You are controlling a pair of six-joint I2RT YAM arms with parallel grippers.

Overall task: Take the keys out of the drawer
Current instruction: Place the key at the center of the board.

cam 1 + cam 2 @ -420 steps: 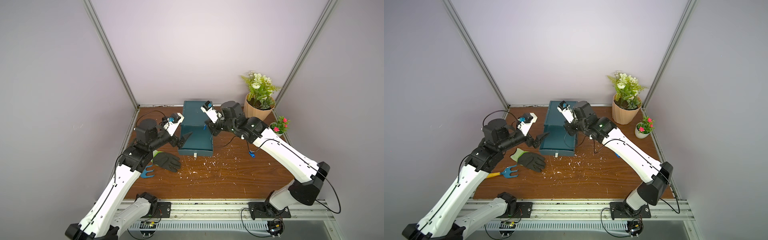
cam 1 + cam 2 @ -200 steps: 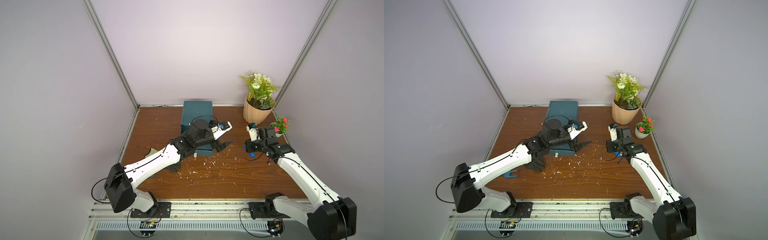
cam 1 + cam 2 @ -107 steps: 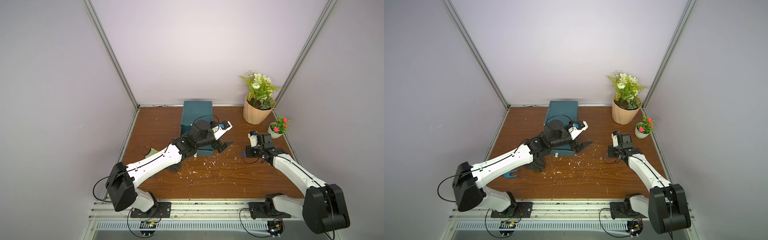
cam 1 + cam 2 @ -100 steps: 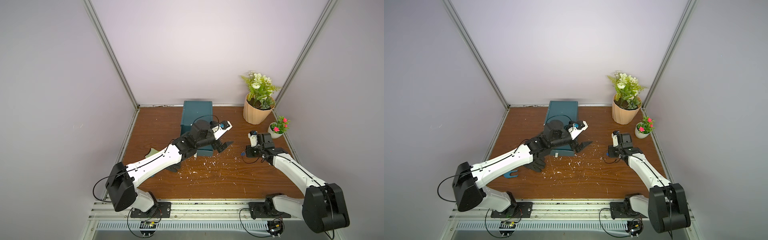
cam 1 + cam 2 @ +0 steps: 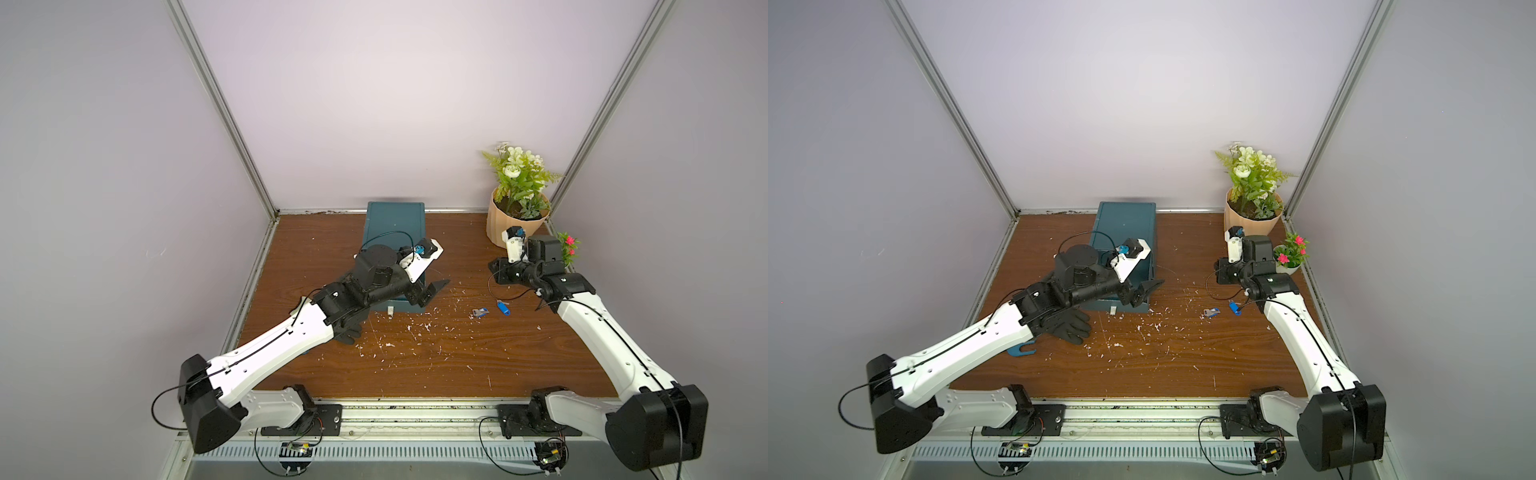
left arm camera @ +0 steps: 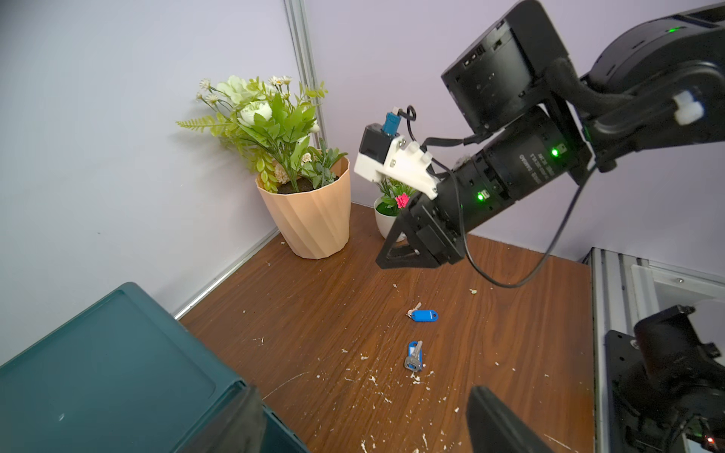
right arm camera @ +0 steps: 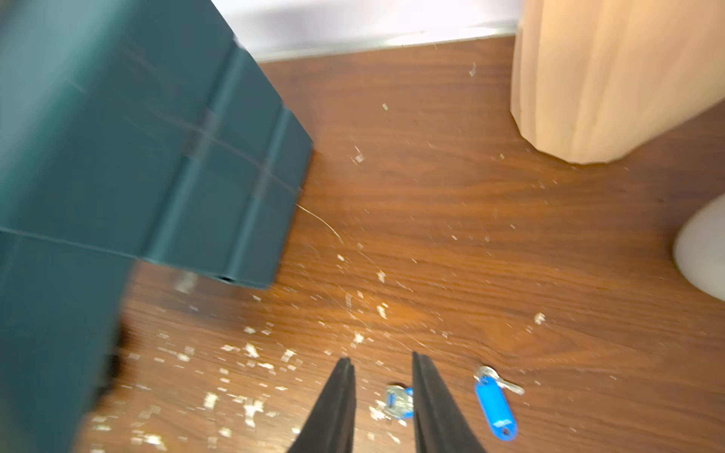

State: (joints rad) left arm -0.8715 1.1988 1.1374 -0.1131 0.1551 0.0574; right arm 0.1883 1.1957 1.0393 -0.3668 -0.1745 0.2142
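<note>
L gripper [image 5: 431, 291]: fingers wide apart, empty, by drawer [image 5: 395, 226].
R gripper [image 7: 380, 357]: we see fingers parted, empty, near keys [image 7: 495, 406].
Keys: 2, blue tags, on tabletop [image 5: 415, 374] twd right edge.

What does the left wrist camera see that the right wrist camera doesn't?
Only the left wrist view shows the green leafy plant with white flowers, the little pink flower and the black and white right arm. Only the right wrist view shows the ribbed side wall of the dark teal plastic drawer box. Both show the two small silver keys with blue plastic tags lying on the brown wooden table, the peach ribbed pot and the white flecks.
</note>
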